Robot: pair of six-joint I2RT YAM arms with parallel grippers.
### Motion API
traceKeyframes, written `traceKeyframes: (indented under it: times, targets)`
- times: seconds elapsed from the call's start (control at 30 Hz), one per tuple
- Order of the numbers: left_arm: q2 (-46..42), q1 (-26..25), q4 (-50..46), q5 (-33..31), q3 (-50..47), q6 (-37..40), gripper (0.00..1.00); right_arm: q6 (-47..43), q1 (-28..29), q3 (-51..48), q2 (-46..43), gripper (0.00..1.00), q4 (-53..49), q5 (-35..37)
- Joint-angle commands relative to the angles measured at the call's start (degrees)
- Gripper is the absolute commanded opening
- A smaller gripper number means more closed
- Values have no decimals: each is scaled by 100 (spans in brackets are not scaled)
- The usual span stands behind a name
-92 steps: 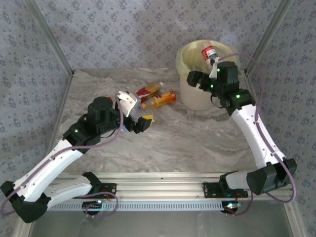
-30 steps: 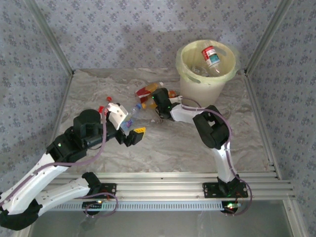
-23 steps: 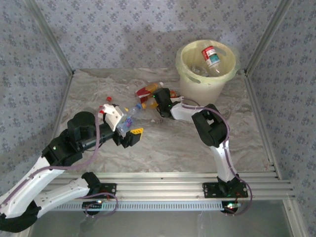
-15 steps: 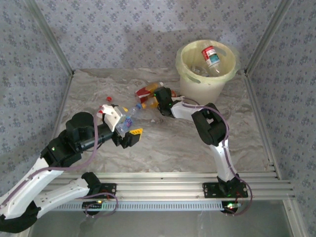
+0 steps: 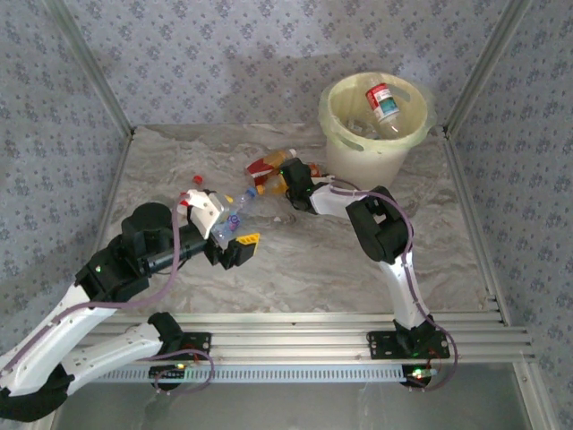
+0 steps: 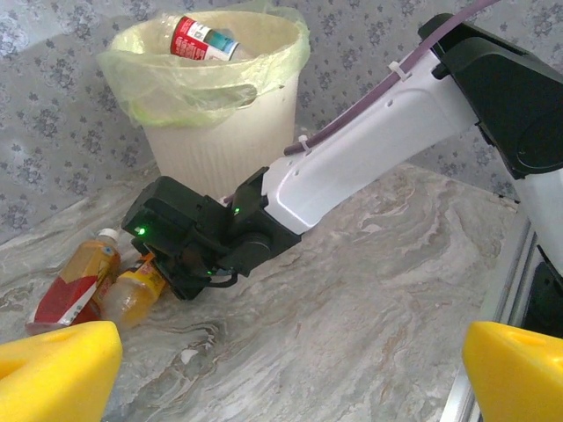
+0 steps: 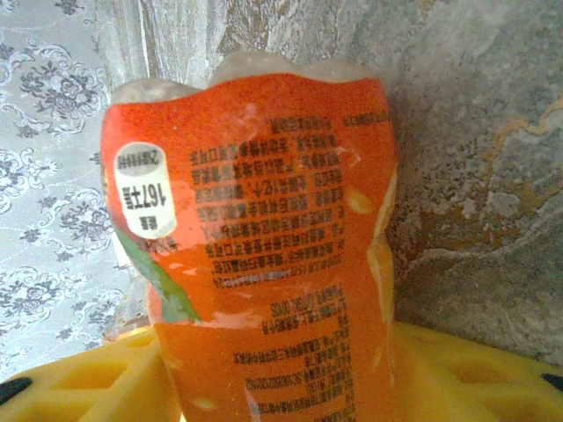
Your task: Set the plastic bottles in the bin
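Top external: left gripper (image 5: 228,226) at 8 o'clock, spread wide near a clear bottle (image 5: 235,208). At centre, right gripper (image 5: 285,184) straddles an orange bottle (image 7: 264,246); pinched or not, I cannot tell. Bin (image 5: 358,175) at 1 o'clock holds a red-labelled bottle (image 5: 380,97); others lie on the table (image 5: 313,269), yet to go.

Bin (image 5: 376,166) pale yellow; binned btl (image 5: 382,100) w/ red-and-white label. Orange btl (image 7: 255,255): orange label, black print, white oval sticker, green leaf mark. Table (image 5: 313,260) grey-white marbled; walls (image 5: 224,54) grey floral; left pads (image 6: 53,369) yellow.
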Motion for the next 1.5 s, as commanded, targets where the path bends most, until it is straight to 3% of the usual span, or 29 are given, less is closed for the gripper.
traceKeyframes:
  times: [0.0, 0.23, 0.5, 0.9, 1.27, 1.47]
  targets:
    - [-23, -38, 183, 48, 17, -35, 100, -15, -53, -32, 140, 56, -177, 86]
    - [-21, -48, 161, 21, 22, -23, 100, -304, -8, -410, -109, 56, 271, 102]
    - [65, -57, 157, 124, 43, 4, 100, -854, 123, -1608, -829, 56, 1212, -29]
    - [184, -60, 201, 207, 30, 6, 100, -2251, 320, -2933, -1897, 56, 1961, -768]
    - [172, -57, 210, 172, 34, 45, 100, -4150, 436, -3698, -3679, 57, 1088, -812]
    - [240, -60, 369, 271, -20, -21, 100, -5663, 526, -3758, -4712, 57, 259, -637]
